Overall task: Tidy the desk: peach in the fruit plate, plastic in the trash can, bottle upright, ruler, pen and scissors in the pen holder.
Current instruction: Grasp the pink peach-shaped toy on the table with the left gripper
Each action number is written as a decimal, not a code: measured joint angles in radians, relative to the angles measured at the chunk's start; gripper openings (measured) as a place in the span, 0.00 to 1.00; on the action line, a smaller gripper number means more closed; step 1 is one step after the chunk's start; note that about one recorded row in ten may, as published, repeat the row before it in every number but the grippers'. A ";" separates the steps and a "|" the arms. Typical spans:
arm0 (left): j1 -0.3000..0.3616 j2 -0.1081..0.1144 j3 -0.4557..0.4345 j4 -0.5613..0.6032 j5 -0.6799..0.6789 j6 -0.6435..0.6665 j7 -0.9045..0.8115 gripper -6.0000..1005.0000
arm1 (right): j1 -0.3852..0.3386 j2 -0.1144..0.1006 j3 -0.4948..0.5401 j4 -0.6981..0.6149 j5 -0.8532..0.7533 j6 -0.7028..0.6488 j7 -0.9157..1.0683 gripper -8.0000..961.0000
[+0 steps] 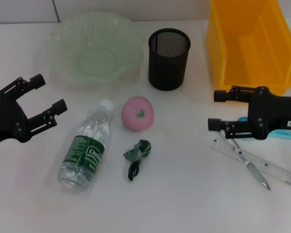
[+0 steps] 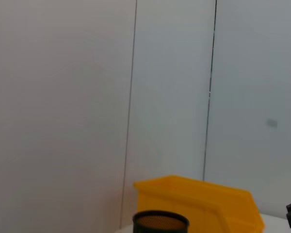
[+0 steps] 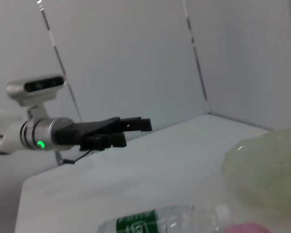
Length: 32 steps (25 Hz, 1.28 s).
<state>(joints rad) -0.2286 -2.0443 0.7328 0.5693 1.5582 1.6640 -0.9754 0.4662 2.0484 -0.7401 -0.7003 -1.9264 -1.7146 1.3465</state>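
1. Head view: nothing sorted yet. Peach (image 1: 137, 113) centre frame, crumpled plastic wrapper (image 1: 137, 157) below it, water bottle (image 1: 86, 152) lying flat at lower left.
2. Left gripper (image 1: 47, 97) at left edge, fingers spread wide, empty. Right gripper (image 1: 217, 108) at right, also wide, empty, above the scissors (image 1: 246, 161) and ruler (image 1: 254, 162).
3. Risk: pen overlaps the ruler, so a grab may drag both.
4. Risk: the bottle and peach could roll if nudged.
5. Mesh pen holder (image 1: 169, 58) is narrow; long items may tip it.
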 joint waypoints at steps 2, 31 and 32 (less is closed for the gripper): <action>0.001 0.018 0.014 0.006 0.020 0.011 -0.042 0.81 | 0.001 0.003 -0.022 0.001 -0.018 0.001 -0.006 0.85; -0.209 -0.019 0.144 0.474 0.343 0.075 -0.660 0.81 | -0.067 0.024 0.043 0.008 -0.037 0.009 -0.029 0.85; -0.209 -0.019 0.144 0.474 0.343 0.075 -0.660 0.81 | -0.073 0.025 0.050 0.013 -0.037 0.008 -0.033 0.85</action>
<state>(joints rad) -0.4371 -2.0634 0.8773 1.0430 1.9010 1.7391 -1.6356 0.3932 2.0734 -0.6897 -0.6868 -1.9629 -1.7066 1.3132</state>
